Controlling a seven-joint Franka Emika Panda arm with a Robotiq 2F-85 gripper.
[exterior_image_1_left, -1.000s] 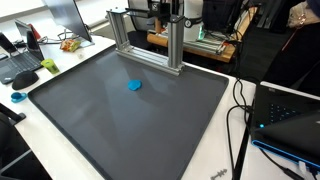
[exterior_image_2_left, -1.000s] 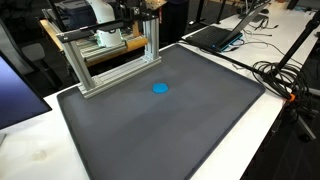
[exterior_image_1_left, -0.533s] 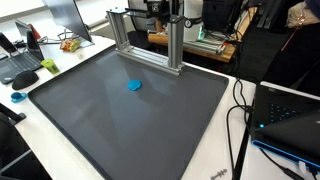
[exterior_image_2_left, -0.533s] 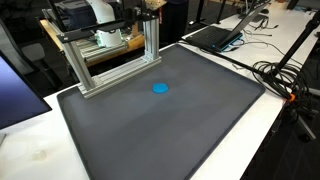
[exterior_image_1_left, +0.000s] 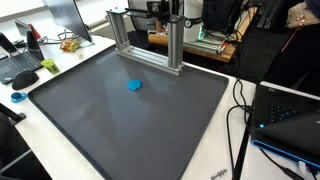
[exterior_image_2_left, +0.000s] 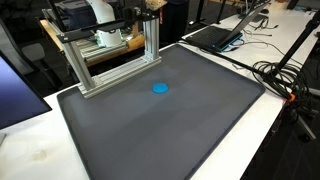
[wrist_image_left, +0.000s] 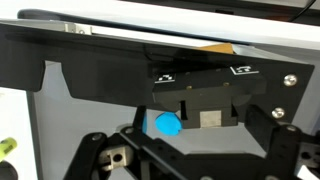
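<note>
The gripper (wrist_image_left: 190, 160) shows only in the wrist view, where its black finger links come in from the bottom edge and stand spread wide to either side. The jaws are apart and nothing sits between them, so it has hold of nothing. I cannot pick the gripper out with any certainty in the exterior views.

The thing nearest to it is the black block on top of the metal frame; farther below is a small blue piece (wrist_image_left: 165, 124), round in outline. In the wrist view it appears in the gap between the spread links, partly covered by a black plate (wrist_image_left: 120, 70) with white markings and screws that fills most of the picture.

In both exterior views the blue piece (exterior_image_1_left: 134, 85) (exterior_image_2_left: 159, 88) lies flat and alone on a large dark grey mat (exterior_image_1_left: 120, 125) (exterior_image_2_left: 170, 135). It sits in the half of the mat nearer the metal frame and touches nothing but the mat.

The metal frame (exterior_image_1_left: 150, 40) (exterior_image_2_left: 110, 55) is built of silver bars and stands upright along the far edge of the mat, a little way from the blue piece. The mat covers most of a white bench (exterior_image_2_left: 30, 150).

A dark laptop (exterior_image_1_left: 290, 115) (exterior_image_2_left: 215, 35) sits beyond one side of the mat, with black cables (exterior_image_1_left: 238, 110) (exterior_image_2_left: 275, 70) trailing over the bench next to it, well apart from the blue piece.
</note>
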